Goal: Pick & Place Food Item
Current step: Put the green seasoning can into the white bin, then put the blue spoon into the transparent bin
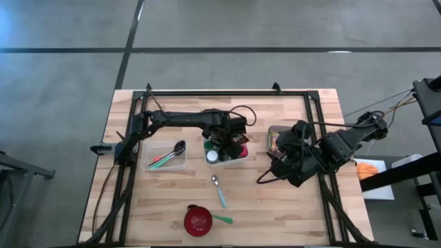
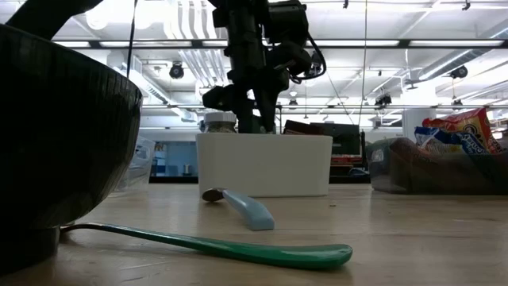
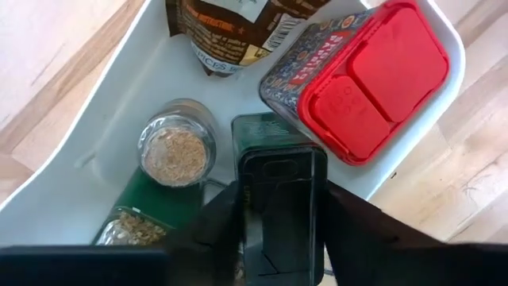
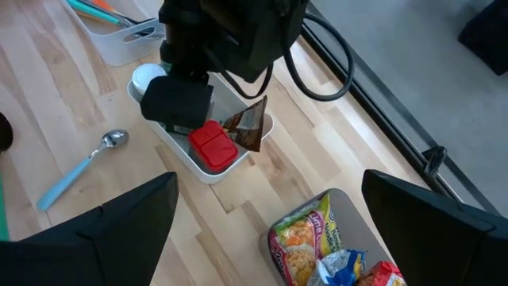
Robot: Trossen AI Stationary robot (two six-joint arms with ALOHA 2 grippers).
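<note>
Left fingers [image 3: 274,230] straddle green tin [image 3: 278,199] — white bin [image 3: 103,127].

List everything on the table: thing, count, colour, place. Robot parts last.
white bin: one, white, table centre, under the left gripper
red-lidded container: one, red lid, in the white bin
brown pouch: one, brown, in the white bin
glass jar: one, clear, grainy contents, in the white bin
dark green tin: one, between the left gripper's fingers
clear tray: one, holds utensils, left of the white bin
blue-handled spoon: one, in front of the white bin
red bowl: one, front edge
green spoon: one, beside the red bowl
snack bin: one, clear, holds snack packets, right side
left gripper: around the dark green tin
right gripper: open, above the snack bin
</note>
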